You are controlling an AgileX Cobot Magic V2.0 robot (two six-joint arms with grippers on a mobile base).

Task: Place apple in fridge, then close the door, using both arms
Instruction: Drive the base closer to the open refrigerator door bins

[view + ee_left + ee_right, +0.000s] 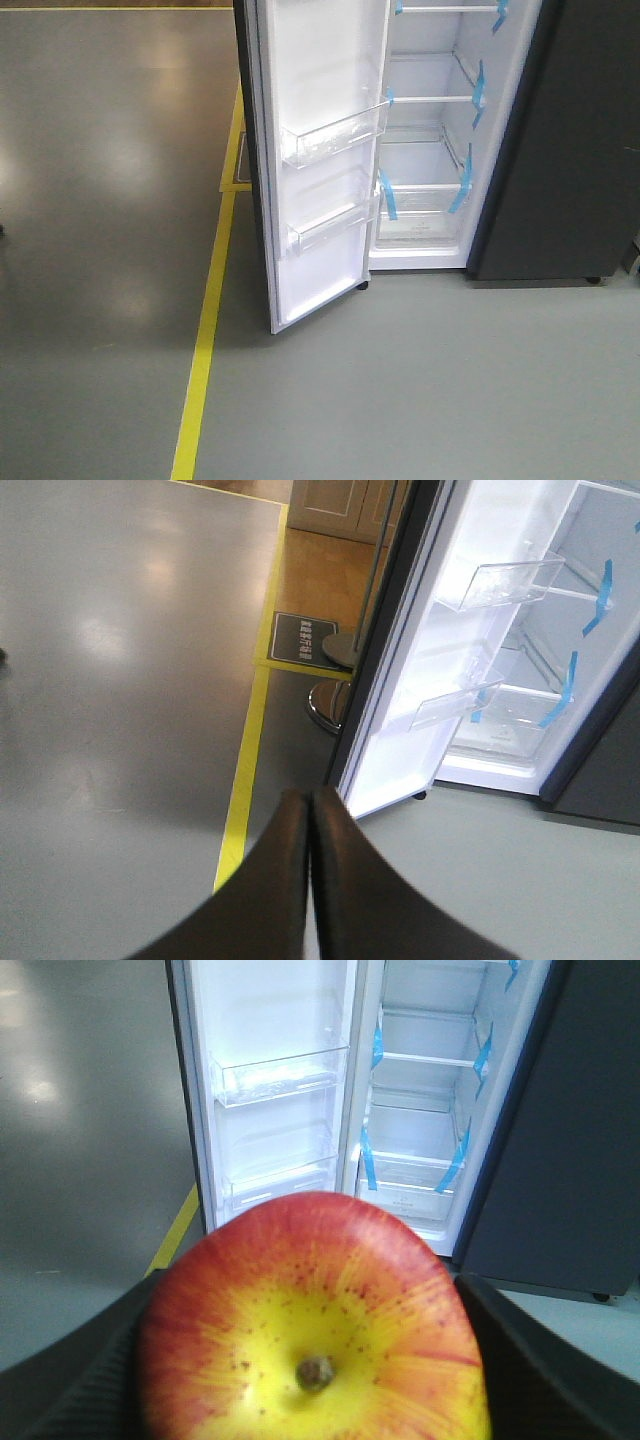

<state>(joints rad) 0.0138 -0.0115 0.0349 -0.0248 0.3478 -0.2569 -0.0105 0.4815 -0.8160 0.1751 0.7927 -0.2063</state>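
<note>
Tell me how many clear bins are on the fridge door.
2. The upper bin hangs on the open door; the lower bin sits directly below it. The door's top is out of frame, so more may be hidden.

We see a smooth grey floor [100,200], glossy enough to carry soft patches of reflected light [130,160]. A yellow line [205,340] runs along it. Beyond lies a wooden floor [320,580] with a dark floor sign [302,640], round metal stand bases [325,705] and pale cabinet doors [340,505].
</note>
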